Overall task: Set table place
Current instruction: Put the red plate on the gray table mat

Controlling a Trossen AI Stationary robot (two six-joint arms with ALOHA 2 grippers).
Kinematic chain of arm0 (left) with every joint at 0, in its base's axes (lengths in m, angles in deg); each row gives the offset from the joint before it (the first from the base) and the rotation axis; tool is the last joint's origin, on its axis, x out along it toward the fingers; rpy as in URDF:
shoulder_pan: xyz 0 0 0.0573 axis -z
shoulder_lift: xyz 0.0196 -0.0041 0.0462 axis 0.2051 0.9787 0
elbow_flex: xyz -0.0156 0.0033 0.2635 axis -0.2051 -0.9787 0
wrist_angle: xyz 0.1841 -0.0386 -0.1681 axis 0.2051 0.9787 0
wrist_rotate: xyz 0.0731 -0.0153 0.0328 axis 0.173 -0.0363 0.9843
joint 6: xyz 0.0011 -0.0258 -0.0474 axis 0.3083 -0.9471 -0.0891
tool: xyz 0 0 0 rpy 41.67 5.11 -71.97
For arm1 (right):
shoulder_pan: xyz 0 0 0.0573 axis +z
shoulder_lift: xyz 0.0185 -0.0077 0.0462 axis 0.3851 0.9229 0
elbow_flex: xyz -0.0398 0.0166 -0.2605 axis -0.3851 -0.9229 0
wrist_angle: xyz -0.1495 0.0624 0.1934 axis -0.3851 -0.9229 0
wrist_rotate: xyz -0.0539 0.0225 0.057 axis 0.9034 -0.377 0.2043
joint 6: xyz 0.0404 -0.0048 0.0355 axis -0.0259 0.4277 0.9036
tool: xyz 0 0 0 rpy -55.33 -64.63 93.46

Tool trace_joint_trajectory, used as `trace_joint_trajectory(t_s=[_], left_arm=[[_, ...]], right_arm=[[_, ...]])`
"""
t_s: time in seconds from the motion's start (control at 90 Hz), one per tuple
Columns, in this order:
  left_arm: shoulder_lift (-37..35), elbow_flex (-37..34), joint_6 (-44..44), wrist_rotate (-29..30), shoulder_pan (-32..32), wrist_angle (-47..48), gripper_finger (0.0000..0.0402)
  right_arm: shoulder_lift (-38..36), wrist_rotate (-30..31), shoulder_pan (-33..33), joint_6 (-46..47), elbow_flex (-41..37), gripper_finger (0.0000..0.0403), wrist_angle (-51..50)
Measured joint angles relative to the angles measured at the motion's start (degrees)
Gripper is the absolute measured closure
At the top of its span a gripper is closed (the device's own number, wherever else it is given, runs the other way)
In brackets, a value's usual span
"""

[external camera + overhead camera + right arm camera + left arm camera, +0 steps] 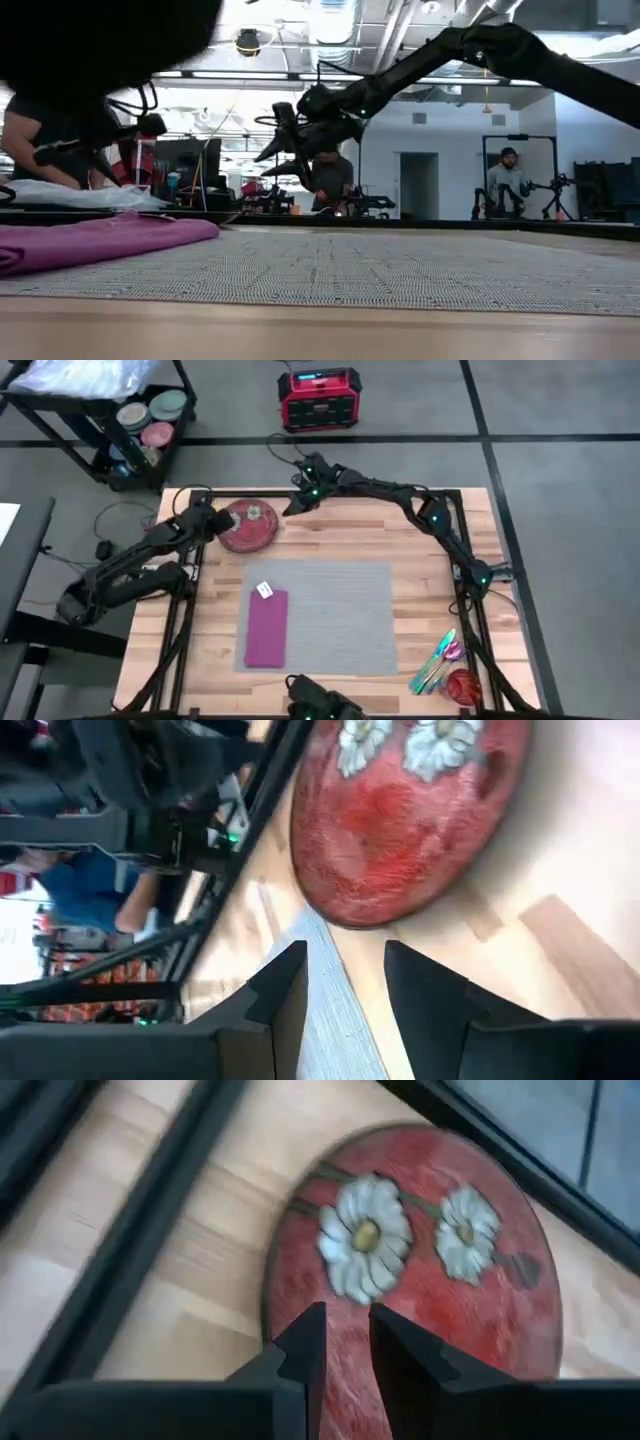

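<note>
A red plate with white daisies (248,525) lies flat on the table (420,540) at its far left. My left gripper (213,520) is at the plate's left side; in its wrist view the fingertips (347,1330) stand over the plate (430,1280) with a narrow gap. My right gripper (292,505) hangs open in the air just right of the plate (400,810), well above the table (272,135). The grey place mat (330,618) lies flat in the middle, with a purple napkin (267,628) on its left part. My left gripper's fingers (305,1340) point slanting down over the plate's left part (330,1295), and red plate surface shows through the gap. I cannot tell whether they touch the plate or stand just above it.
Coloured cutlery (435,660) and a red cup (462,685) lie at the near right corner. A small white tag (264,590) sits above the napkin. A cart with stacked plates (150,420) and a red box (318,398) stand beyond the far edge. People stand in the room behind (330,180).
</note>
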Motion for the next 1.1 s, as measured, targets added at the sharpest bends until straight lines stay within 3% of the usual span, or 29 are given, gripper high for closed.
trace_joint_trajectory(t_s=[0.178, 0.433, 0.644, 0.867, 1.1], left_arm=[[1.2, 0.05, 8.04, -10.3, -6.92, 2.51, 0.0339], [2.09, 0.02, 11.36, -10.3, -11.97, 2.17, 0.0339], [7.24, 0.04, 11.8, -12.48, -13.78, 2.68, 0.0339], [15.93, 0.04, 11.37, -16.45, -13.57, -3.32, 0.0339], [21.28, 0.24, 13.23, -17.17, -14.49, -6.08, 0.0339]], right_arm=[[0.42, -1.93, -0.86, -2.88, 1.03, 0.0281, -4.38], [0.45, -2.61, -1.44, -3.37, 1.02, 0.0265, -5.39], [0.43, -1.56, -0.78, 6.28, 1.02, 0.0256, -4.9], [0.43, 1.71, -1.08, 15.79, 1.02, 0.0255, -0.11], [0.01, -6.04, -3.09, 16.63, 1.02, 0.0266, 0.63]])
